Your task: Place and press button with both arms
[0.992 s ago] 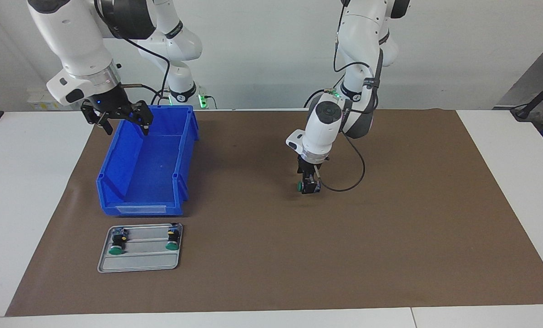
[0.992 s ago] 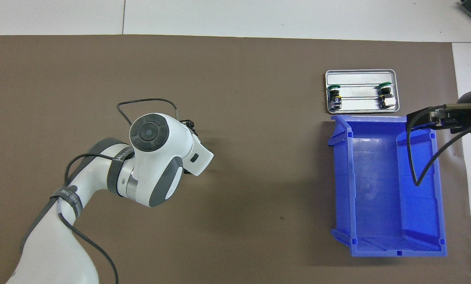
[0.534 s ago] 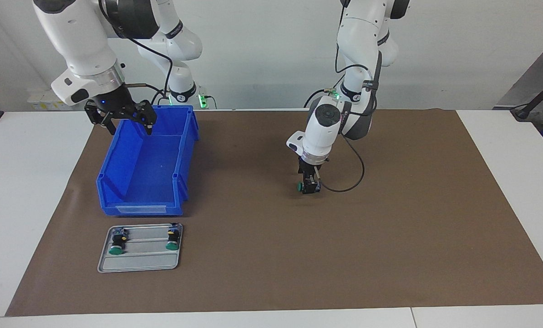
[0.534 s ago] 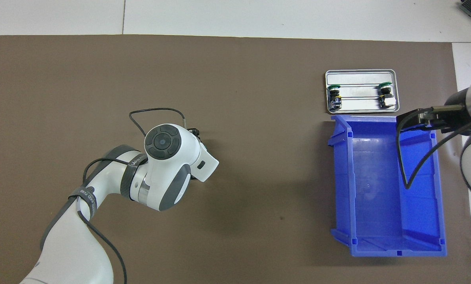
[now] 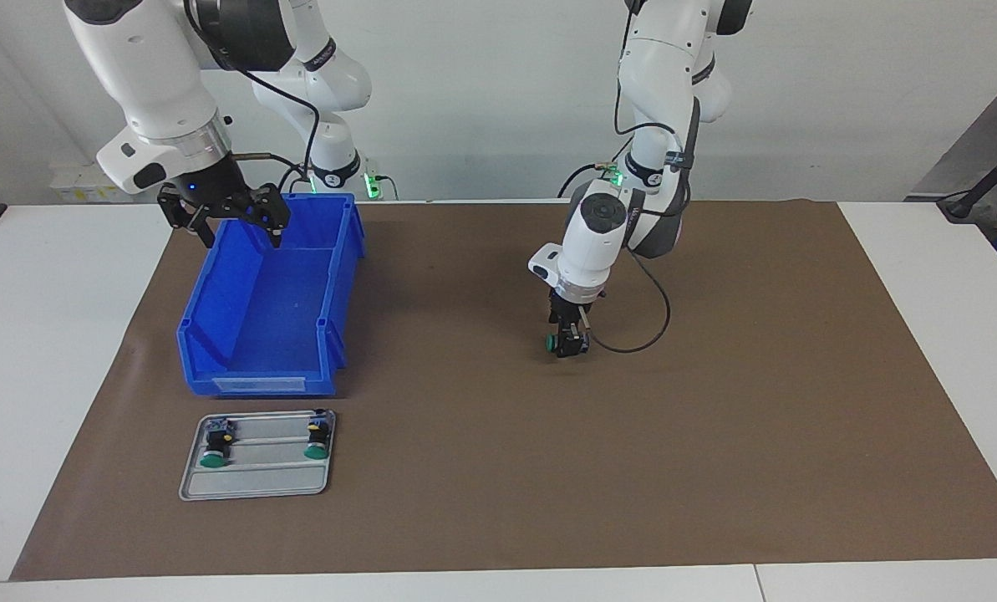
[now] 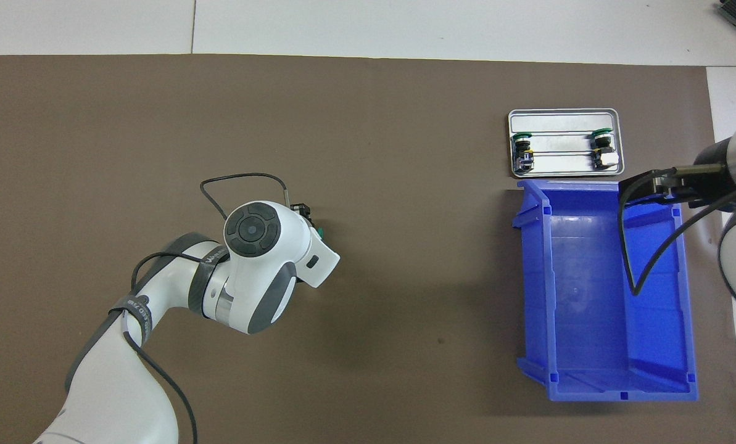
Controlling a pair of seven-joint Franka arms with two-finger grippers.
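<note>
You are looking at a robotics lab bench, not a home or a shop. Two white jointed arms (image 5: 155, 75) stand at one end of a white table (image 5: 38, 334) against a bare pale wall, with black cables looping off them and green status lights at their bases. A brown mat (image 5: 715, 418) covers the work area. On it sit a blue plastic parts bin (image 5: 214, 326) and a small metal tray (image 5: 256, 485) of push buttons, the plain stock of a test setup.

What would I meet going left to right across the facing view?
Right gripper over the blue bin, tray holding two buttons, then left gripper holding a button.
</note>
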